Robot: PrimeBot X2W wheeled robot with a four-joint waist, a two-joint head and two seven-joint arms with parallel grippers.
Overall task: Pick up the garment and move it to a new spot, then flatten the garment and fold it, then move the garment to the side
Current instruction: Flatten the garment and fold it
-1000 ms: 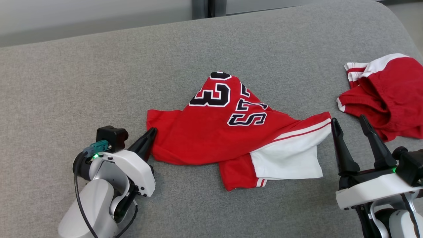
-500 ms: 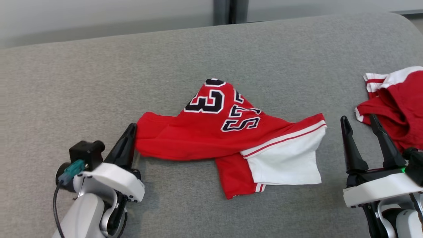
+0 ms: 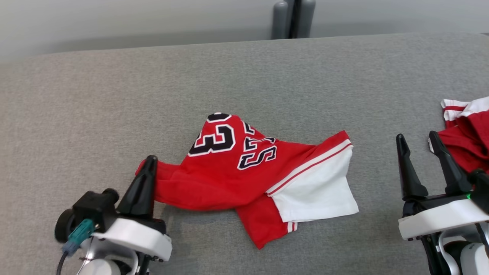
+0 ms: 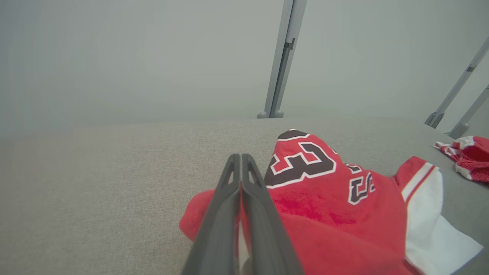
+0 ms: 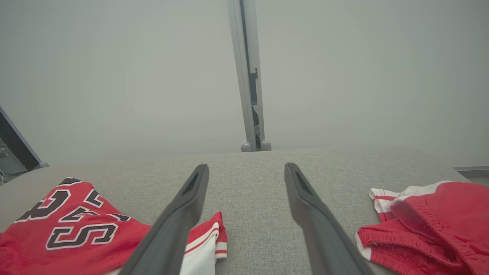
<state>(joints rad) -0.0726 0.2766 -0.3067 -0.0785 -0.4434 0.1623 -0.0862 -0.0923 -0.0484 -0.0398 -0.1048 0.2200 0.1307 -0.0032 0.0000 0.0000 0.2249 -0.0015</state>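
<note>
The left gripper (image 3: 151, 160) pinches the crumpled red garment (image 3: 229, 179) between closed fingers, the right gripper (image 3: 416, 136) stands wide and empty; moving, flattening, folding all remain.

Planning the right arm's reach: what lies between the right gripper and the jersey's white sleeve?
Nothing: bare grey cushion between the right gripper and the jersey, seen in the head view.

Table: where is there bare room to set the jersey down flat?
Bare: the far strip behind the jersey, the whole left side beyond the left tool, a narrow gap between jersey and right tool. Crowded: the right edge, where the shorts lie.
</note>
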